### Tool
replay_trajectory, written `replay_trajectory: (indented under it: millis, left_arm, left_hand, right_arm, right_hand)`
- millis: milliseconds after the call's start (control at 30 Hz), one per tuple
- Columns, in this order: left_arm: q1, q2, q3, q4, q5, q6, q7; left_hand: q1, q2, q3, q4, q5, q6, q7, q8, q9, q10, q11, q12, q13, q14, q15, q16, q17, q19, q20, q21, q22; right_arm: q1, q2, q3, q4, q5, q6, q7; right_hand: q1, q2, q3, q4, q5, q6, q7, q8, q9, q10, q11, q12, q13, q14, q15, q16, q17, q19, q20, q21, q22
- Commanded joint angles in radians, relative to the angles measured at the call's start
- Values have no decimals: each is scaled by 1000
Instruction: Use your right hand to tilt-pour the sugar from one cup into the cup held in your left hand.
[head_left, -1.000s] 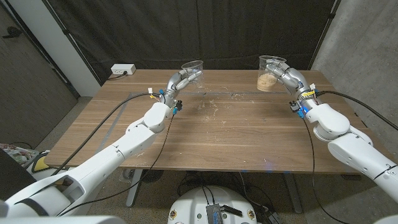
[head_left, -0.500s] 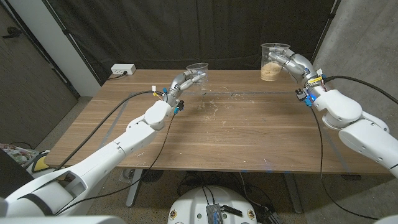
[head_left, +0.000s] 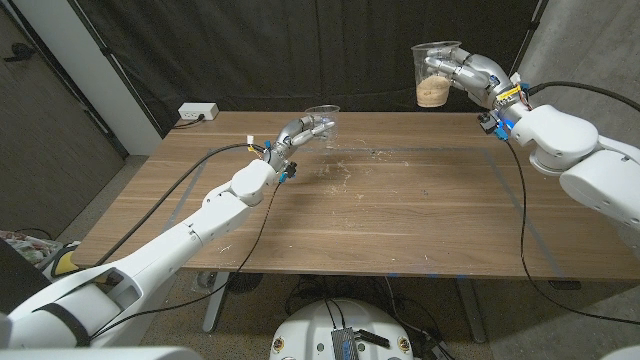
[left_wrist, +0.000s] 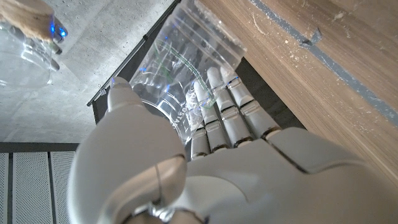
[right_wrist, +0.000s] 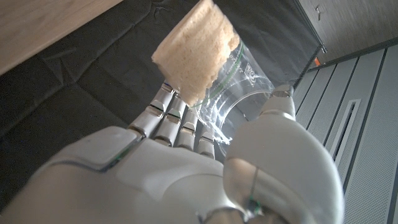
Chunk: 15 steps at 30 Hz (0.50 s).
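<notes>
My right hand (head_left: 468, 74) fingers grip the sugar cup (head_left: 432, 73) upright, high above the surface, well apart from the empty cup (head_left: 322, 124) my left hand (head_left: 298, 132) clasps; next I'd bring them together, then tilt

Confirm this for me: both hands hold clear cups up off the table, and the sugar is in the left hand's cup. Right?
Not quite. The sugar is in the cup held by the right hand, as the head view shows. The left hand holds an empty cup. Both are off the table.
</notes>
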Motion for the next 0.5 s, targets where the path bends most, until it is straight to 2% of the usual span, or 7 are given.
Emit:
replay_trajectory:
  millis: [33, 267, 367, 400, 433, 500]
  left_arm:
    - [-17, 12, 9, 14, 1, -14, -55]
    - [-24, 25, 16, 0, 3, -4, -79]
    - [-24, 36, 19, -14, 5, 1, -88]
    - [-20, 44, 20, -28, 9, 6, -87]
    - [-20, 45, 20, -28, 9, 7, -86]
    - [-13, 54, 19, -42, 8, 4, -88]
  left_hand:
    - [11, 3, -8, 3, -2, 12, 1, 5, 6, 9, -5, 4, 3, 12, -53, -3, 5, 6, -6, 6, 4]
    - [13, 7, -10, 3, -5, 20, -1, 7, 7, 13, -9, 6, 3, 16, -55, -5, 8, 8, -7, 8, 4]
    - [14, 7, -11, 3, -6, 21, -1, 7, 6, 12, -8, 6, 4, 18, -55, -5, 8, 8, -8, 8, 4]
    - [15, 7, -12, 3, -7, 22, -1, 6, 6, 15, -9, 7, 4, 19, -57, -5, 9, 8, -9, 8, 4]
    - [15, 7, -12, 3, -7, 21, -1, 6, 7, 13, -8, 6, 4, 19, -55, -6, 9, 8, -8, 8, 4]
    - [16, 8, -13, 3, -8, 22, -2, 6, 7, 12, -6, 6, 4, 20, -54, -7, 10, 8, -9, 8, 4]
  right_arm:
    - [173, -69, -61, -87, -7, -183, 25]
    - [337, -75, -167, -114, -53, -299, 79]
    - [411, -65, -217, -117, -83, -344, 114]
    - [462, -59, -255, -118, -106, -371, 145]
    - [463, -58, -255, -119, -108, -376, 148]
    - [523, -42, -302, -117, -143, -403, 188]
  right_hand:
    - [3, 7, 4, 1, 1, 10, -4, -2, 5, 6, 0, -6, 2, 12, -170, -5, 3, -3, -47, 5, -1]
    - [1, 8, 4, 2, 1, 17, -9, -1, 5, 9, -2, -8, 3, 14, -173, -7, 3, -4, -47, 6, -2]
    - [1, 8, 4, 2, 1, 18, -9, -2, 5, 10, -3, -9, 4, 14, -174, -8, 3, -4, -46, 7, -3]
    - [0, 7, 4, 2, 1, 18, -9, -2, 5, 10, -3, -9, 4, 15, -174, -8, 3, -3, -46, 7, -3]
    - [0, 7, 4, 3, 1, 18, -9, -2, 5, 10, -4, -9, 4, 15, -175, -9, 3, -4, -45, 7, -4]
    - [-3, 6, 2, 4, 1, 18, -9, -3, 5, 10, -5, -10, 4, 16, -174, -9, 2, -3, -45, 8, -4]
